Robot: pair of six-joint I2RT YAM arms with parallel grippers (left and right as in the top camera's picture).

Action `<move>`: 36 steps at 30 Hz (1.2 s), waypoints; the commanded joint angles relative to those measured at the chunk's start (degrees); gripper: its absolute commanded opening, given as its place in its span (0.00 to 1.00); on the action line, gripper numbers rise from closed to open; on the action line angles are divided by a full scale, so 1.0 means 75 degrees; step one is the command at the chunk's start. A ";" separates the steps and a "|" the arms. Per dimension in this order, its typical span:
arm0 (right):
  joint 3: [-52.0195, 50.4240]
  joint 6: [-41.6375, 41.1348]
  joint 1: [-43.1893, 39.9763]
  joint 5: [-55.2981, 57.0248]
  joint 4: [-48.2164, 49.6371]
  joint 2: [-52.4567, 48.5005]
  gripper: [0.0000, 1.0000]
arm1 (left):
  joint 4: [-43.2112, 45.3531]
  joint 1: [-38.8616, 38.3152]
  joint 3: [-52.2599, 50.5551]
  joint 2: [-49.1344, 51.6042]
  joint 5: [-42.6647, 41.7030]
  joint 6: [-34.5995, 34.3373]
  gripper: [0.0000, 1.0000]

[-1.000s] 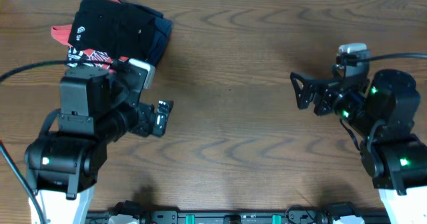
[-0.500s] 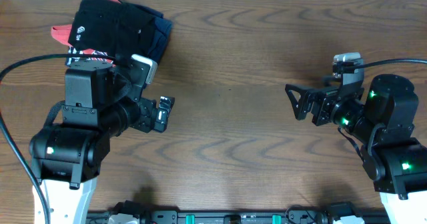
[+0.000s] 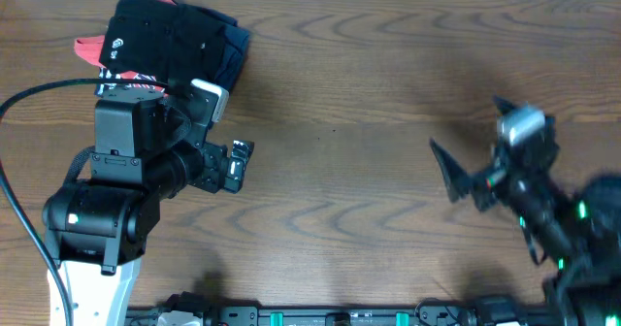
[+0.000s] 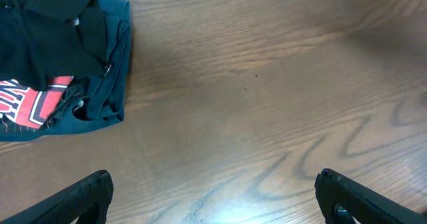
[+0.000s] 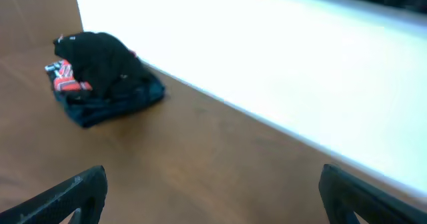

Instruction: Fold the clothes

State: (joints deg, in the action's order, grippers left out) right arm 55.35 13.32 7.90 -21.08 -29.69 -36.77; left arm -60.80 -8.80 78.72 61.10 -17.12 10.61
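Note:
The clothes, a black T-shirt (image 3: pixel 165 35) with a small white logo, lie folded on top of a small pile at the table's far left corner. The same black T-shirt (image 4: pixel 47 31) fills the upper left of the left wrist view, and it (image 5: pixel 100 54) sits far off at the left in the right wrist view. My left gripper (image 3: pixel 238 168) hovers just in front of and to the right of the pile, open and holding nothing. My right gripper (image 3: pixel 456 171) is blurred at the right side of the table, far from the pile, its jaws wide apart and holding nothing.
A red T-shirt with white lettering (image 3: pixel 90 48) and a navy garment (image 3: pixel 233 49) lie under the black one. The wooden table (image 3: pixel 369 93) ends at a white strip (image 5: pixel 280 64) along its far edge. A black cable (image 3: pixel 39 98) loops by the left arm.
The right arm has swung toward the front right and tilted, blurring in the overhead view. The left arm shifted slightly a second ago and has held still since. Both grippers stayed open.

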 commanded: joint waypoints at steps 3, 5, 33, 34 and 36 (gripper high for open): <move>-0.2063 0.1209 -0.0052 -0.0020 0.0172 0.1515 0.99 | 0.0000 -0.0038 0.0035 0.0035 0.0067 0.0125 0.98; -0.2792 0.1207 -0.0052 -0.0023 0.0221 0.2142 0.99 | 0.0000 -0.0038 0.0035 0.0035 0.0067 0.0125 0.98; -0.6956 0.1142 -0.0052 -0.0423 0.2669 0.4861 0.99 | 0.0000 -0.0038 0.0035 0.0035 0.0067 0.0125 0.98; -0.6956 0.1142 -0.0052 -0.0423 0.2664 0.4855 0.99 | 0.0000 -0.0038 0.0035 0.0035 0.0067 0.0125 0.98; -0.6956 0.1142 -0.0052 -0.0420 0.2664 0.4849 0.99 | 0.0000 -0.0038 0.0035 0.0035 0.0067 0.0125 0.98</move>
State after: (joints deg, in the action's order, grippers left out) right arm 3.88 21.61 7.90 -23.62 -9.76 -0.69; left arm -60.86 -8.82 78.72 61.36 -17.15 10.79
